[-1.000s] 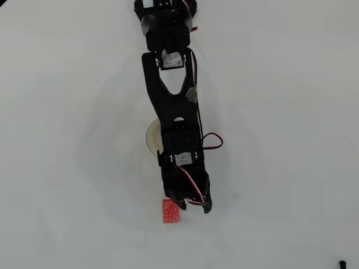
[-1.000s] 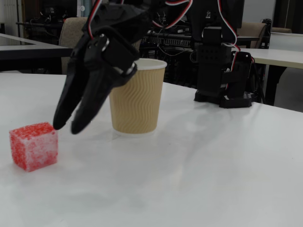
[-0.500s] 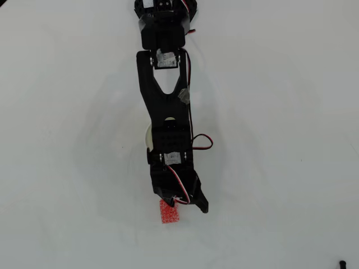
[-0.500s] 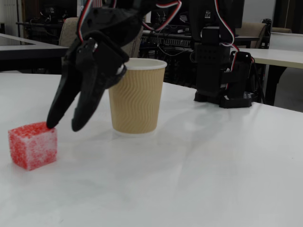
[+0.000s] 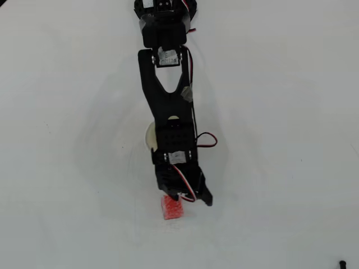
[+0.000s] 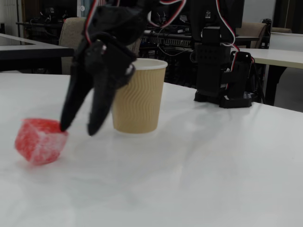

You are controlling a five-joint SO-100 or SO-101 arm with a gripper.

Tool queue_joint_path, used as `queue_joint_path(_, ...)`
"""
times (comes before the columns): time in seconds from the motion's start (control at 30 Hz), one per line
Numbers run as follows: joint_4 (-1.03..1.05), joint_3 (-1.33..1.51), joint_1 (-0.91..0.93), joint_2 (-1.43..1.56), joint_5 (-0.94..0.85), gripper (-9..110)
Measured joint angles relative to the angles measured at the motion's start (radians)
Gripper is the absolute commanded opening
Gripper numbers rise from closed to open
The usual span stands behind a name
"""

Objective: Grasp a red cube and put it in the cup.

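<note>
Since the frame half a second earlier the red cube (image 6: 41, 147) had tipped: it sat flat on the surface (image 6: 199, 170) then, and now stood tilted on an edge, one corner lifted, blurred in the fixed view. My end effector (image 6: 80, 129) had shifted slightly toward the cup side and lower; one fingertip (image 6: 65, 126) touched the cube's upper corner, the other hung clear beside it.

State of end effector: part open, fingers spread in a narrow V, holding nothing. The cube was not between the fingers; it lay to one side of them, left in the fixed view. In the overhead view the red cube (image 5: 172, 207) showed just below the end effector (image 5: 190, 199), partly under it.

The cup (image 6: 137, 96) stood upright behind my fingers, near the cube but apart from it. Overhead, only a sliver of the cup (image 5: 150, 137) rim showed past my arm.

Handling judgement: the cube tipped under a light nudge, so likely very light, with little grip on the smooth surface. Speckled faces look slightly rough, probably not slippery; stiffness I cannot tell. Best hold: two opposite flat faces, fingers straddling it squarely from above. That calls for opening wider and re-centring over it, since pressing a corner would only roll it away.
</note>
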Motion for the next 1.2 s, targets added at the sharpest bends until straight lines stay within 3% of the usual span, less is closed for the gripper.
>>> queue_joint_path(1.2, -0.058, -0.020, 0.038, -0.106, 0.000, 30)
